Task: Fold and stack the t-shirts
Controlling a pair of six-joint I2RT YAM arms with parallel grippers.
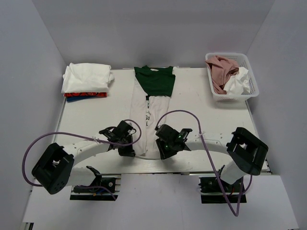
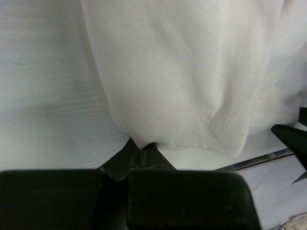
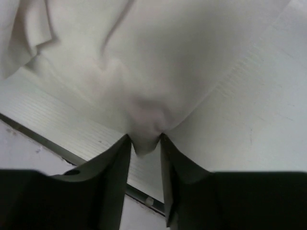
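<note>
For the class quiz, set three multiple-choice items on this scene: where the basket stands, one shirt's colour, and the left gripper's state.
1. Where does the basket stand?
A) far right corner of the table
B) far left corner
C) between the arms

2. What colour is the t-shirt at the far middle?
A) red
B) dark green
C) yellow

3. The left gripper is:
A) wide open
B) holding the basket
C) shut on the off-white t-shirt

Key: A, the top view shows it at the far right. B, green cloth lies there. C, the wrist view shows the hem corner pinched between closed fingers.
</note>
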